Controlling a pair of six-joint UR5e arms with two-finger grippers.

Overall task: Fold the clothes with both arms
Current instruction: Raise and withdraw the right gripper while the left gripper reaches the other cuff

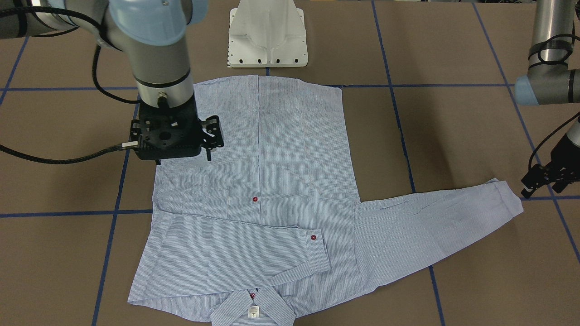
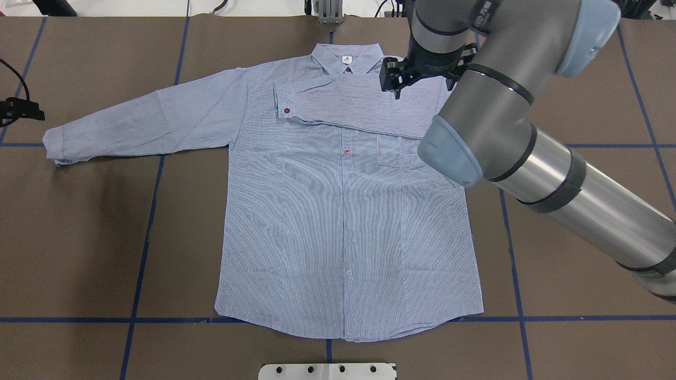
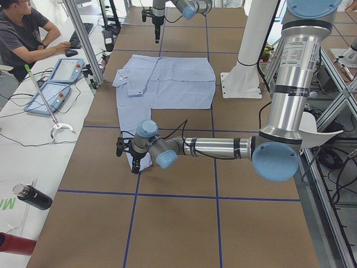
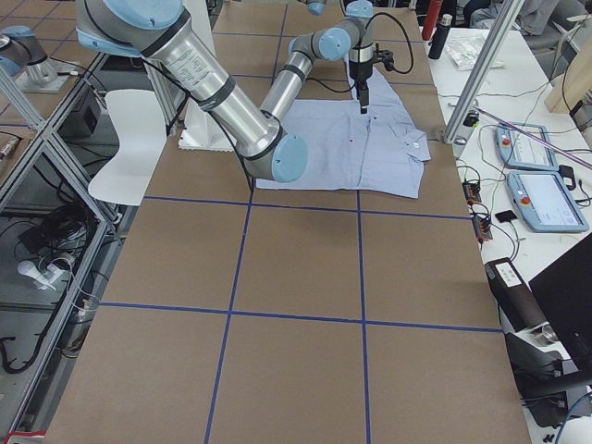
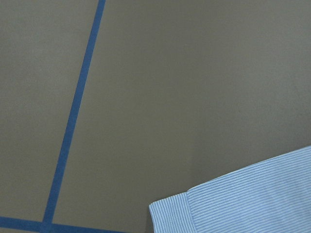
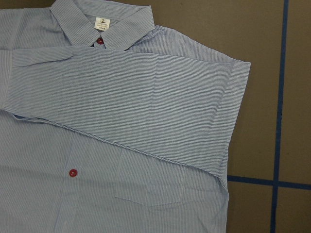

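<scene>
Overhead exterior — brown table (image 2: 74, 237), shirt (image 2: 338, 211)

Blue tape lines (image 2: 142, 253) grid the brown table (image 2: 79, 237); from its left end, a seated person (image 3: 25, 30) at ten o'clock touches a mouse (image 3: 71, 53), two teach pendants (image 3: 47, 96) at nine, a black bottle (image 3: 32, 197) at eight

Soft woven cloth shirt (image 2: 317, 221), matt brown paper-like table (image 2: 79, 237) — right arm (image 2: 581, 195) of glossy brushed metal
</scene>
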